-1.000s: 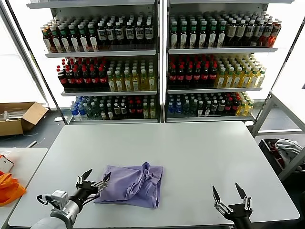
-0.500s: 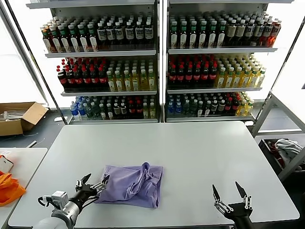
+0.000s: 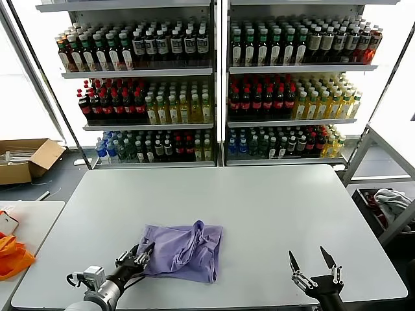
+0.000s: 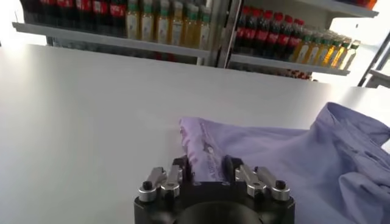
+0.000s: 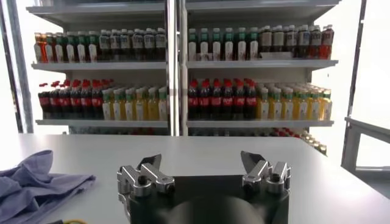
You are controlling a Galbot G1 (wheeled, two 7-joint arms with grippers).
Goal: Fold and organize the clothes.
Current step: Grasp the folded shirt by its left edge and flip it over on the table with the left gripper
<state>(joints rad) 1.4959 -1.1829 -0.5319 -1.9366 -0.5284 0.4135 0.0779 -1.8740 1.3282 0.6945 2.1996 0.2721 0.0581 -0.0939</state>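
— So, what sits around the work, starting at the left?

— An open cardboard box (image 3: 26,160) lies on the floor at far left, and nearer, on a side table (image 3: 29,223), an orange cloth (image 3: 13,254) is bunched at the edge. Behind the white table (image 3: 272,201) stand shelves of bottled drinks (image 3: 214,84). At far right a white-and-grey cloth (image 3: 391,199) rests in a bin off the table.

— Does anything stand in the way?

— Nothing lies between either gripper and the shirt on the tabletop.

— Where is the shirt?

— The lavender T-shirt (image 3: 183,251) lies crumpled on the near-left part of the table, plain side up, its right half rucked into raised folds.

— And the left gripper?

— The left gripper (image 3: 138,256) is low at the shirt's near-left corner. In the left wrist view its fingers (image 4: 227,165) are about half closed and still closing, with a fold of the shirt's corner (image 4: 201,152) between them, the rest of the fabric spreading away to one side.

— The right gripper?

— The right gripper (image 3: 314,262) hovers at the table's near-right edge, well apart from the shirt, jaws spread wide and holding nothing.
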